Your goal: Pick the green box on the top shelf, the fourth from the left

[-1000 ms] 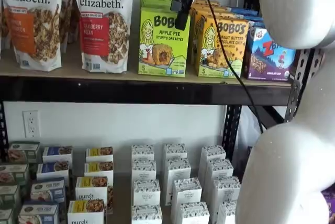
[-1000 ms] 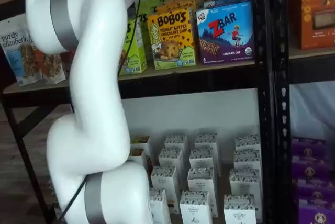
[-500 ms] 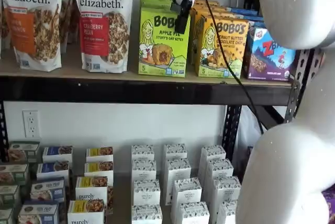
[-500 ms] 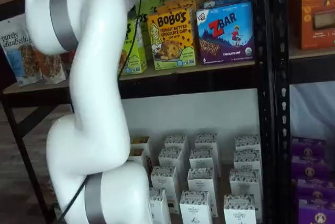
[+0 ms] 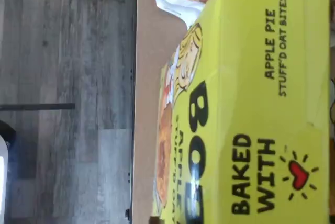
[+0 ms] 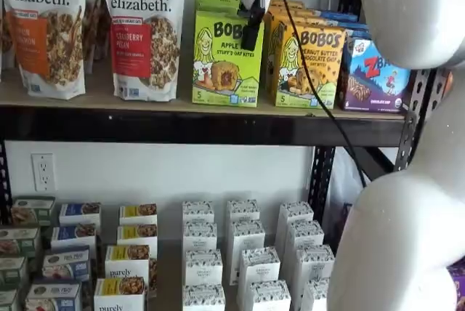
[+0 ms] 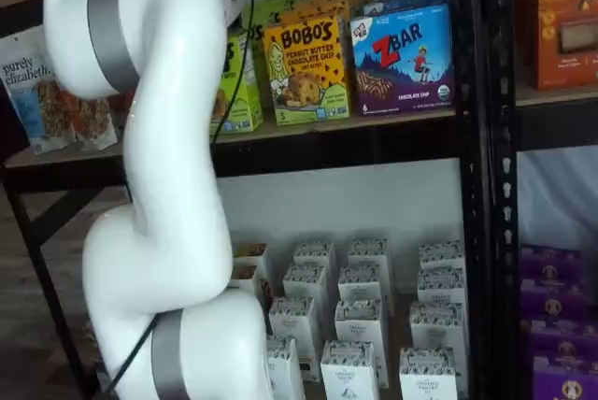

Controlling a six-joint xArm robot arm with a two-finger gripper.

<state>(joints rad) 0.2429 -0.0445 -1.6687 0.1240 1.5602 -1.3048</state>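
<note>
The green box (image 6: 221, 64) stands upright on the top shelf (image 6: 182, 126), between a granola bag and a yellow-orange box. My gripper (image 6: 251, 33) hangs from above at the green box's upper right corner. Only one black finger shows, side-on, below the white body, so I cannot tell whether the fingers are open or closed on the box. In the wrist view the green box (image 5: 251, 103) fills most of the picture, close up, with the shelf board (image 5: 149, 103) beside it. In a shelf view my arm hides most of the green box (image 7: 241, 87) and the gripper.
A yellow-orange Bobo's box (image 6: 309, 64) stands a small gap away from the green box's right side, with a purple Zbar box (image 6: 374, 75) beyond it. A granola bag (image 6: 142, 31) stands to its left. Rows of small white boxes (image 6: 240, 253) fill the lower shelf. My white arm (image 6: 407, 180) covers the right.
The gripper has shifted slightly at the green box's upper right corner. The box and the other goods stand as before.
</note>
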